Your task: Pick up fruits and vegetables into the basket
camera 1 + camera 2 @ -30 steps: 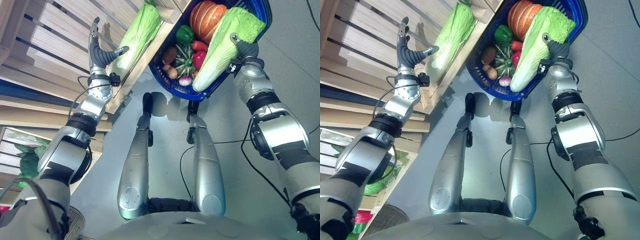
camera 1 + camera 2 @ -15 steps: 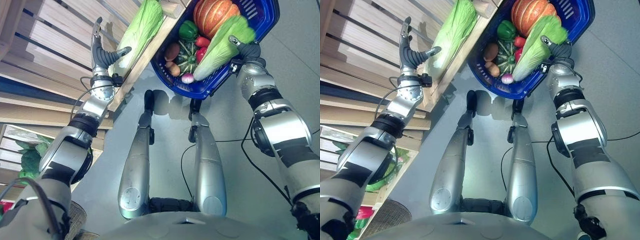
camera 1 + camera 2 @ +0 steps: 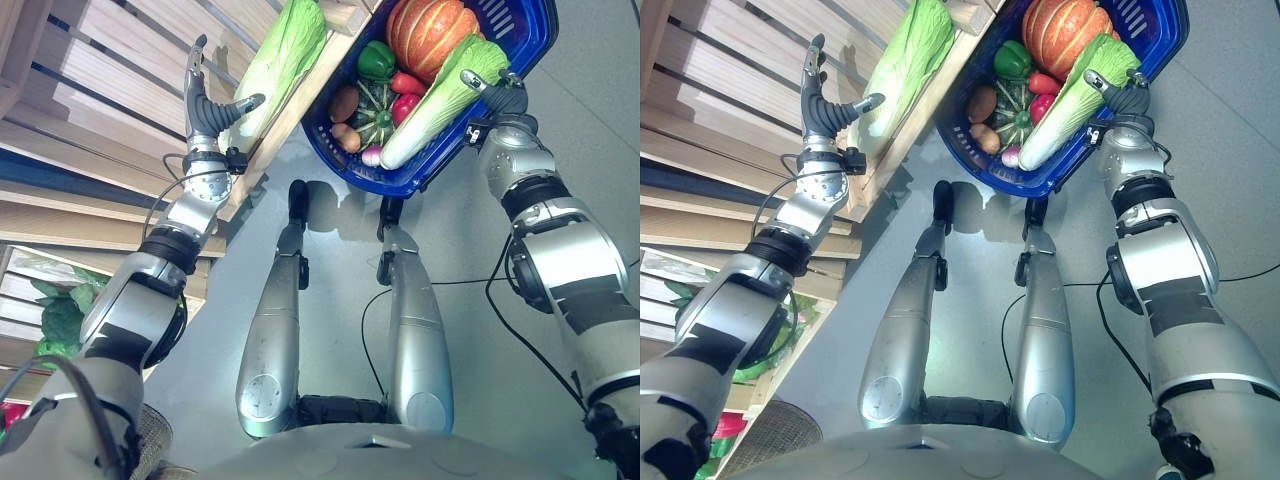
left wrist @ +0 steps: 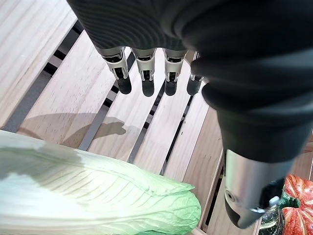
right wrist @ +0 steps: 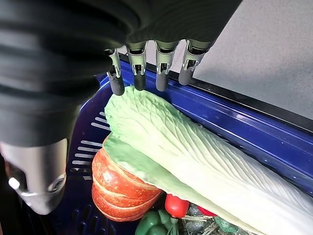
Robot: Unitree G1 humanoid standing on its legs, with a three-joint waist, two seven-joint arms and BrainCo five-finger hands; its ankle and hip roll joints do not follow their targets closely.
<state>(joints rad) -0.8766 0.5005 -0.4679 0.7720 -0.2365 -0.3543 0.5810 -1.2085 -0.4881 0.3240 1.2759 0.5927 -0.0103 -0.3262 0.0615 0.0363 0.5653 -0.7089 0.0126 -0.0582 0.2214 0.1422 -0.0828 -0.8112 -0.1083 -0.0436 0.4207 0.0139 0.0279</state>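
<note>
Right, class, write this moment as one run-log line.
left hand: open, beside cabbage on shelf | right hand: open, over cabbage in basket | basket: holds pumpkin, green pepper

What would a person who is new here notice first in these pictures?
First, the blue basket on the grey floor, full of vegetables, with an orange pumpkin at its far end and a long napa cabbage lying across the load. The right robot hand hovers open over that cabbage's leafy end. A second napa cabbage lies on the wooden slatted shelf, beside the open left robot hand.
</note>
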